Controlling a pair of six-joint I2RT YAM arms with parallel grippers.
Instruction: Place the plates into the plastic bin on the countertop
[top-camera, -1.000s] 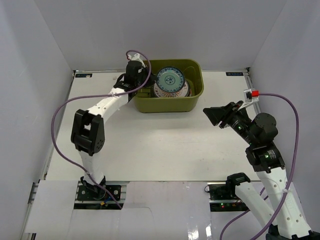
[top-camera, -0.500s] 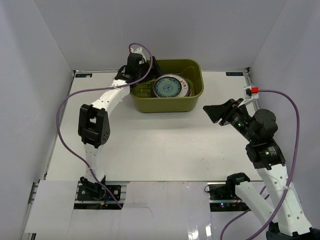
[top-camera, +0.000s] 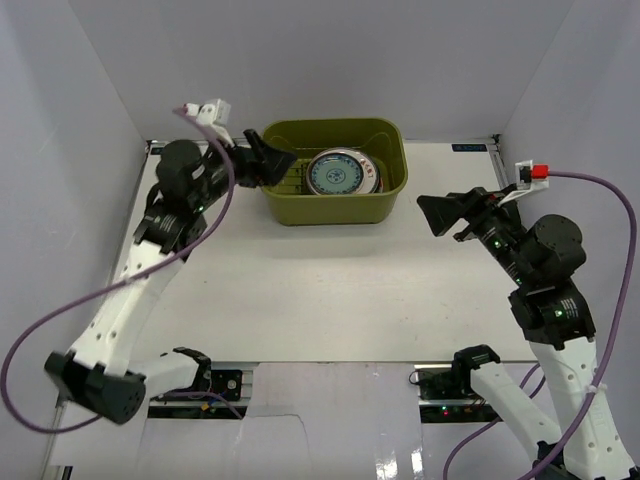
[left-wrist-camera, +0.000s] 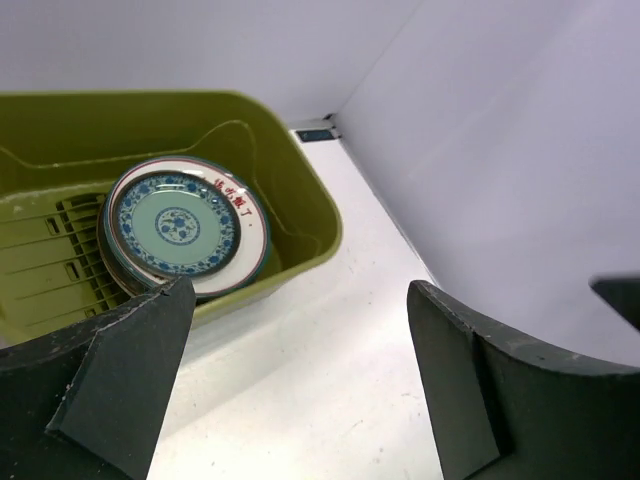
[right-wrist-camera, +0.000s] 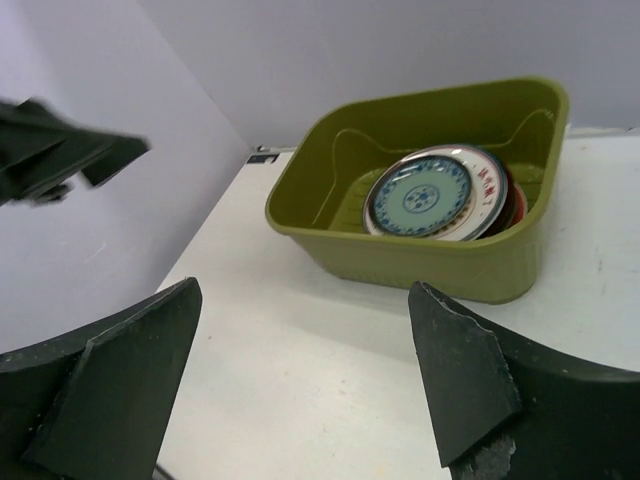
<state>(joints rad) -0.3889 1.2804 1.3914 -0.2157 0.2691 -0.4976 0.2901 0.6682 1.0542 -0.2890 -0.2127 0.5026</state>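
Note:
The olive-green plastic bin (top-camera: 335, 212) stands at the back middle of the white countertop (top-camera: 300, 290). Inside it the plates (top-camera: 341, 172) lie stacked toward the right end, topped by a teal-centred, blue-patterned one with a white rim. My left gripper (top-camera: 268, 160) hovers just outside the bin's left end, open and empty. In the left wrist view the left gripper (left-wrist-camera: 300, 300) frames bare countertop, with the plates (left-wrist-camera: 185, 225) in the bin (left-wrist-camera: 305, 205) beyond. My right gripper (top-camera: 440, 213) hangs open and empty right of the bin. The right wrist view shows the right gripper (right-wrist-camera: 300, 295), bin (right-wrist-camera: 430, 260) and plates (right-wrist-camera: 425, 195).
White walls close in the countertop at the left, back and right. Purple cables (top-camera: 590, 180) loop off both arms. The slotted left half of the bin floor (left-wrist-camera: 45, 265) holds nothing. The left gripper (right-wrist-camera: 60, 150) shows at the left edge of the right wrist view.
The left gripper let go of the teal plate, which dropped flat onto the stack, then pulled out of the bin to the left. The right gripper opened wider.

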